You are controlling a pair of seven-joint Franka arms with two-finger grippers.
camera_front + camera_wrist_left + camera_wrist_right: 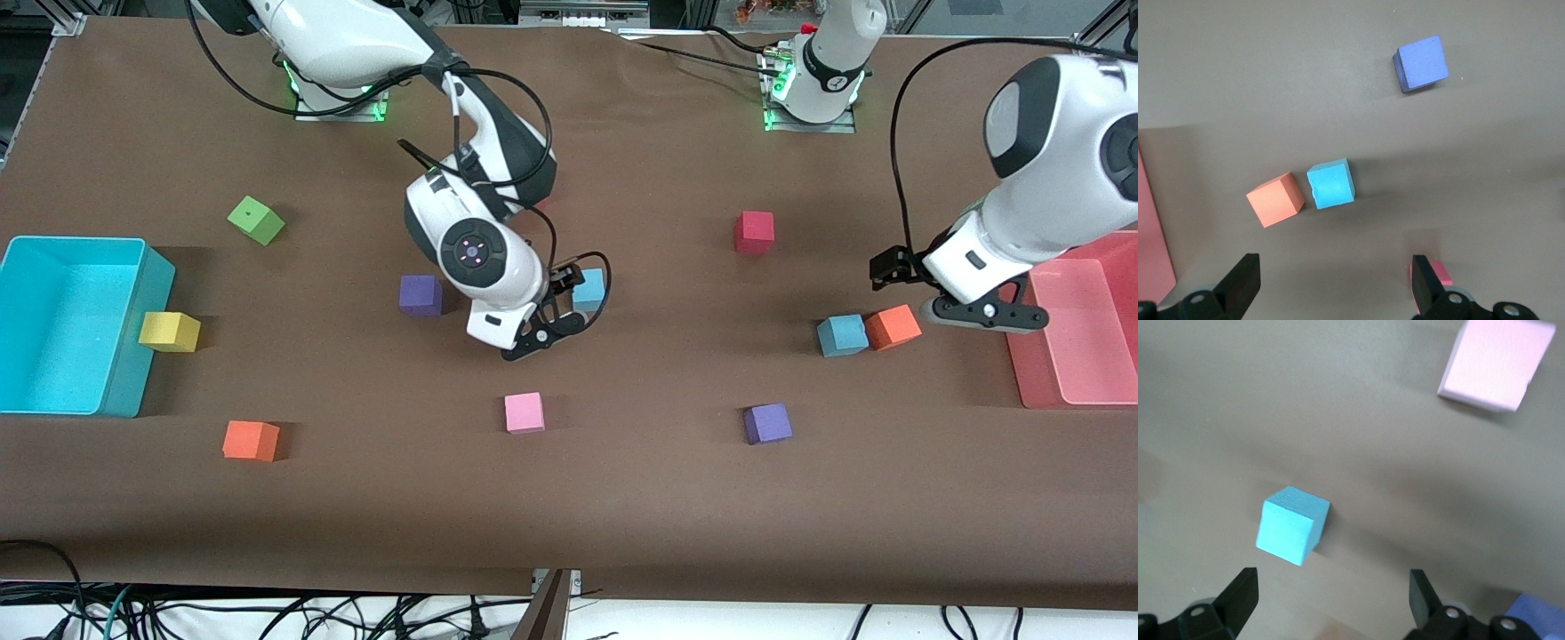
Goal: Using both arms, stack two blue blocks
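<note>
One blue block (589, 289) lies mid-table. My right gripper (547, 333) hangs well above the table near it, open and empty. In the right wrist view the block (1291, 525) sits just ahead of the open gripper (1331, 600), not between the fingers. The second blue block (842, 335) lies toward the left arm's end, touching an orange block (893, 326). My left gripper (982, 313) hovers open and empty beside the orange block. In the left wrist view both the blue block (1331, 185) and the orange block (1275, 199) lie ahead of the open gripper (1331, 287).
A cyan bin (133, 373) stands at the right arm's end and a pink-red bin (1080, 311) at the left arm's end. Loose blocks: green (255, 220), yellow (169, 331), orange (251, 440), pink (524, 412), purple (420, 295), purple (767, 423), red (754, 232).
</note>
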